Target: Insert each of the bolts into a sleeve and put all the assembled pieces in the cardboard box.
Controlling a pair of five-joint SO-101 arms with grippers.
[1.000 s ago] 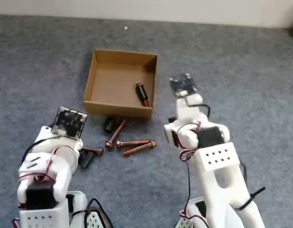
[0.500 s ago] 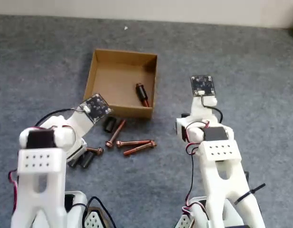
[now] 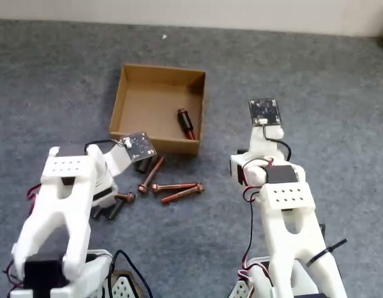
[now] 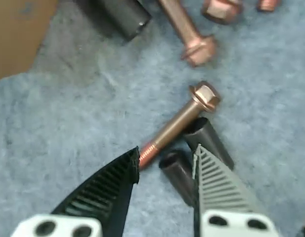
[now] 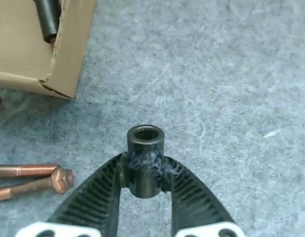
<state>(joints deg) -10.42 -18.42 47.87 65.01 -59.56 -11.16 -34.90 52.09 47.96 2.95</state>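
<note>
The cardboard box [image 3: 155, 144] holds one bolt in a sleeve [image 3: 185, 123]. On the carpet before it lie several copper bolts [image 3: 176, 186] and black sleeves [image 3: 142, 162]. My left gripper [image 4: 166, 157] is open just above the carpet. The threaded end of a bolt [image 4: 177, 123] and two black sleeves [image 4: 180, 169] lie between its fingers. The left arm [image 3: 70, 186] covers that spot from above. My right gripper [image 5: 144, 170] is shut on an upright black sleeve [image 5: 144, 158], to the right of the box [image 5: 68, 49].
Another bolt [image 4: 188, 35] and a sleeve [image 4: 123, 15] lie just beyond the left gripper, near the box corner [image 4: 19, 34]. Two bolts [image 5: 31, 178] lie beside the right gripper. Grey carpet stretches right of the right arm [image 3: 275, 180].
The left arm has swung forward and down over the loose bolts and sleeves. The right arm shifted a little to the right early on, then held still.
</note>
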